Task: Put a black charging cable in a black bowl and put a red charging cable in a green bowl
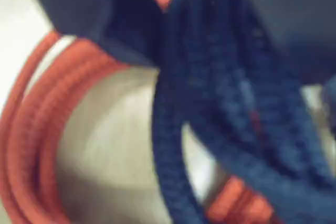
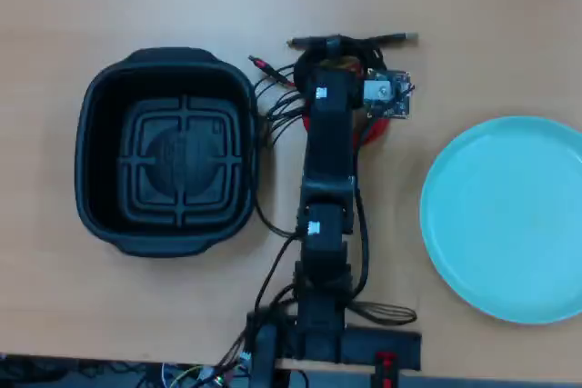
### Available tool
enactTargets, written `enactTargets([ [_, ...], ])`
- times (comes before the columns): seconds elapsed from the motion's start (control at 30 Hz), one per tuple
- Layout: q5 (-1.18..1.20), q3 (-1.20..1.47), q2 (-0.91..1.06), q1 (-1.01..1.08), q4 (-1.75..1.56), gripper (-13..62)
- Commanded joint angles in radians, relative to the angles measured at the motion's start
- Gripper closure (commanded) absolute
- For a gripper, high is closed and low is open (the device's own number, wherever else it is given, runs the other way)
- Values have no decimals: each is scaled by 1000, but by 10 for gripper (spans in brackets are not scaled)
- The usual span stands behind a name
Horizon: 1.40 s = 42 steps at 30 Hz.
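Note:
In the wrist view, a bright red charging cable [image 1: 47,108] lies coiled on the pale table, very close and blurred. The black charging cable [image 1: 220,93] crosses over its right side. Dark jaw shapes of my gripper [image 1: 157,30] fill the top edge just above both cables, too blurred to read. In the overhead view, the gripper [image 2: 338,65] is lowered onto the pile at the top centre. The black charging cable [image 2: 355,41] shows above it, and a sliver of the red charging cable [image 2: 386,126] shows to its right. The black bowl [image 2: 91,106] at left and the green bowl [image 2: 509,215] at right hold nothing.
The arm's base [image 2: 318,333] is clamped at the table's near edge, and its loose black wires [image 2: 273,111] fan out between the arm and the black bowl. A small camera board [image 2: 386,93] sits on the wrist. Bare wooden table [image 2: 473,34] lies around both bowls.

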Motion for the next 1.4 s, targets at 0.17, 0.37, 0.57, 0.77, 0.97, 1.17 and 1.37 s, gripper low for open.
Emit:
enactTargets([
  [0.17,5,-75,20,3,-23,567],
  [0.37,2,-80,23,2,-32,567],
  [0.57,6,-124,28,-6,-31,567],
  [0.77,6,-181,103,-23,-18,567],
  [0.97,8,-232,196,-21,-6,566],
  [1.17,-6,-295,278,-20,-15,564],
  [1.37,-5,-293,430,-20,-26,564],
])
